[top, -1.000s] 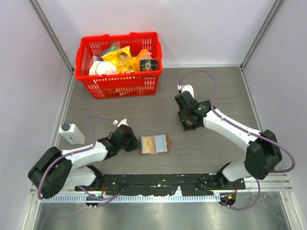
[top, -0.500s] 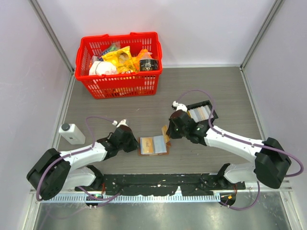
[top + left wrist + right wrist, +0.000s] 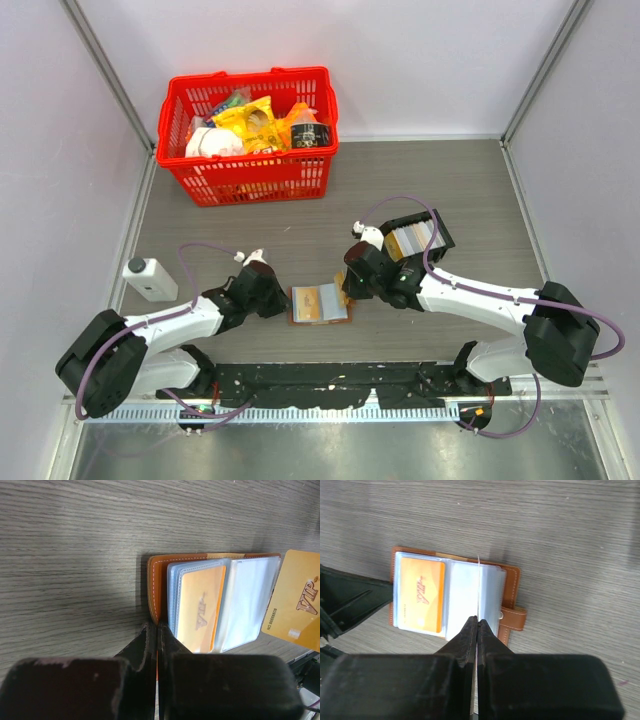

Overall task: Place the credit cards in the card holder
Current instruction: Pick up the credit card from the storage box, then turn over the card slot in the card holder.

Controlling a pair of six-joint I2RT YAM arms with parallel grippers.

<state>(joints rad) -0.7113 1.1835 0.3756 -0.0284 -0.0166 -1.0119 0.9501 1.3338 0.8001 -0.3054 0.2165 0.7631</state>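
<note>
— Grey wood-grain table [image 3: 470,180], pale walls all round, a red basket [image 3: 250,135] of groceries at the back. What's going on in the middle?

— The card holder [image 3: 320,302] lies open flat, between the two arms. The left gripper [image 3: 156,630] has its jaws pinched tight on the holder's left edge, pinning it down.

— Any cards in yet?

— One, I'd say: an orange card [image 3: 421,595] sits behind the clear sleeve on the left page. The sleeve on the right page looks empty.

— And the right arm?

— The right gripper [image 3: 477,625] is closed on a gold card [image 3: 295,607], held edge-down just over the right page. It isn't in a pocket yet, as far as I can tell.

— Much left?

— Likely. More cards stand in the little black tray [image 3: 415,236] behind the right arm, so this one needs sliding in, then the rest.
</note>
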